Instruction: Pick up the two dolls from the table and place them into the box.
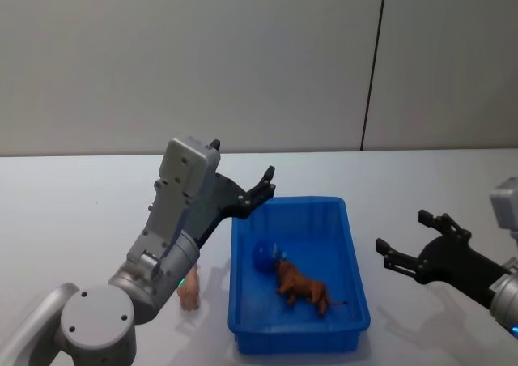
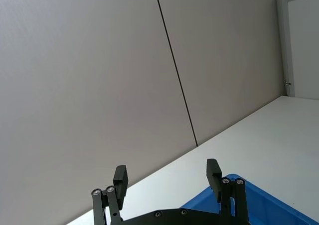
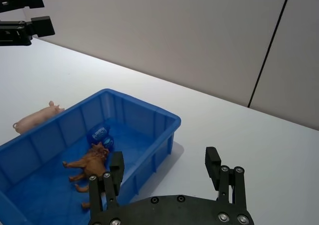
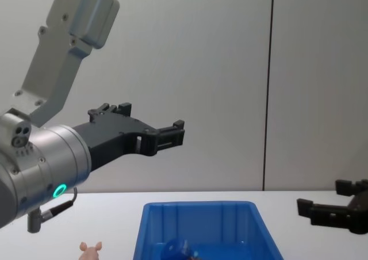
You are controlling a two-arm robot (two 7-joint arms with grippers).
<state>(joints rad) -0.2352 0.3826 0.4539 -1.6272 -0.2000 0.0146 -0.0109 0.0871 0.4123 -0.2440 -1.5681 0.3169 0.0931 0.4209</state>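
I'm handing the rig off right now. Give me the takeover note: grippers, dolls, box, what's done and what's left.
Left gripper: open, empty, raised high near the far-left corner of the box.
Right gripper: open, empty, over the table to the right of the box.
Brown doll and blue doll: inside the box, next to each other.
Pink doll: on the table just left of the box, partly behind the left arm.
Done: two dolls are in the box.
Left: only the pink doll is outside; if wanted, the left gripper is probably nearer.
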